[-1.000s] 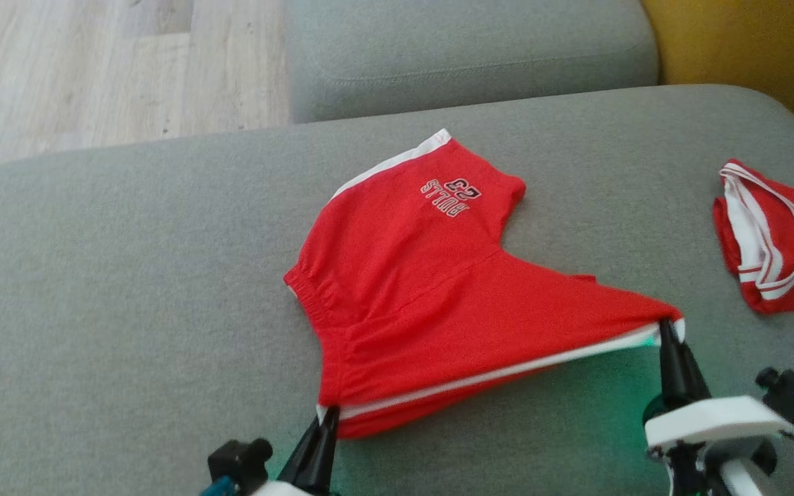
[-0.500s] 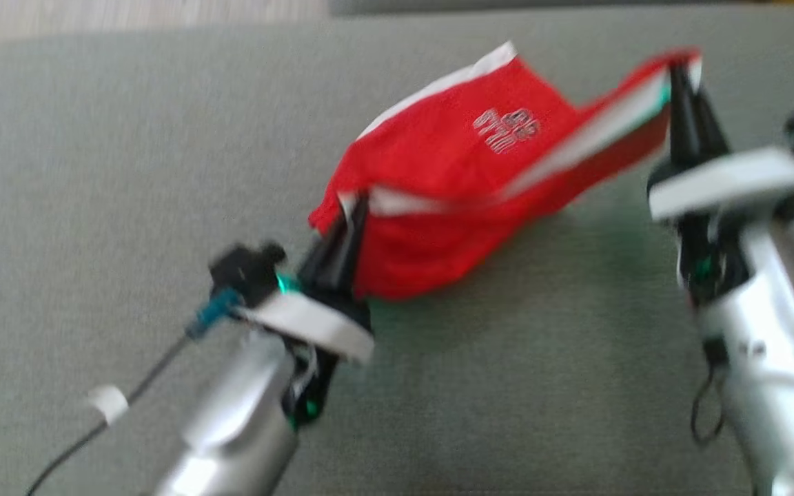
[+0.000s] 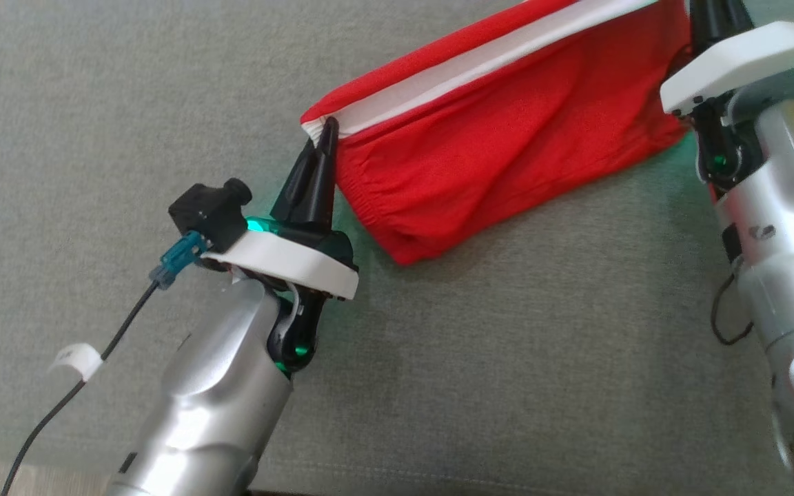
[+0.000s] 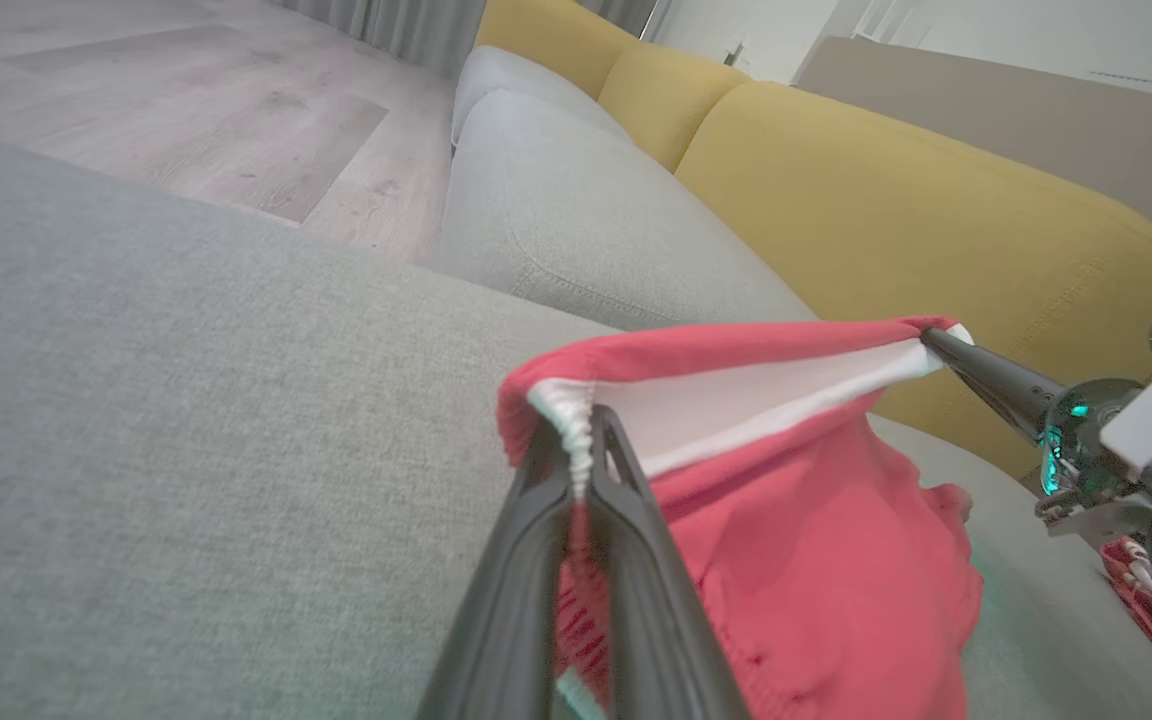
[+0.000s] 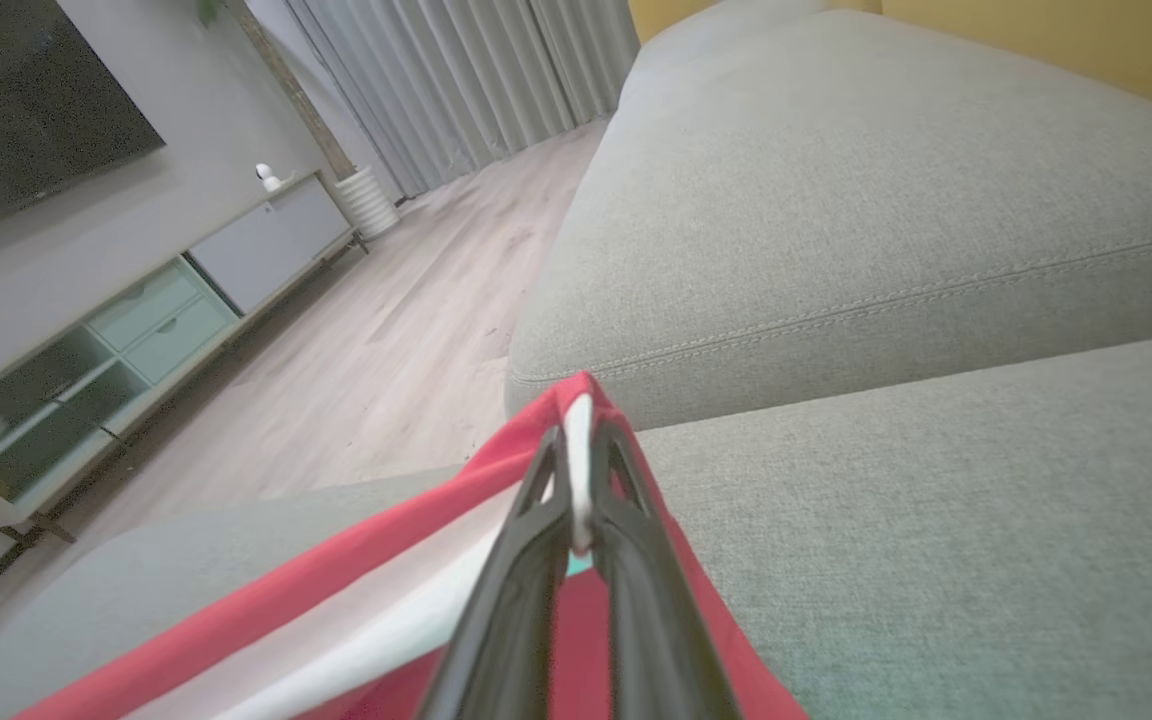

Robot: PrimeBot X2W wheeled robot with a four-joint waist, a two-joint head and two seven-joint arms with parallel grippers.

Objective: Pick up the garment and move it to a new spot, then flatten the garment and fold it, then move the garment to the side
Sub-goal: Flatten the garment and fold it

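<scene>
The red garment (image 3: 507, 124) hangs stretched above the grey cushion (image 3: 94, 138), its white-banded edge pulled into a straight line while its lower, gathered folds seem to rest on the cushion. The left gripper (image 3: 324, 134) is pinched tight on one end of that band, and the right gripper (image 3: 707, 17) is pinched just as tight on the other end. This looks like the fold, the held side edge being brought over onto the far half. It should go best if both grips travel together at matching height, with the band taut enough to stop sagging but not strained, so the trailing cloth comes over smooth instead of rolling under. Lowering the hanging part first and the band last would probably leave it flat. The left forearm rises from the cushion's near edge and slants forward, fingers pointing away from the robot. The right forearm stands along the cushion's right side, its wrist bent so the fingers reach farther across.
</scene>
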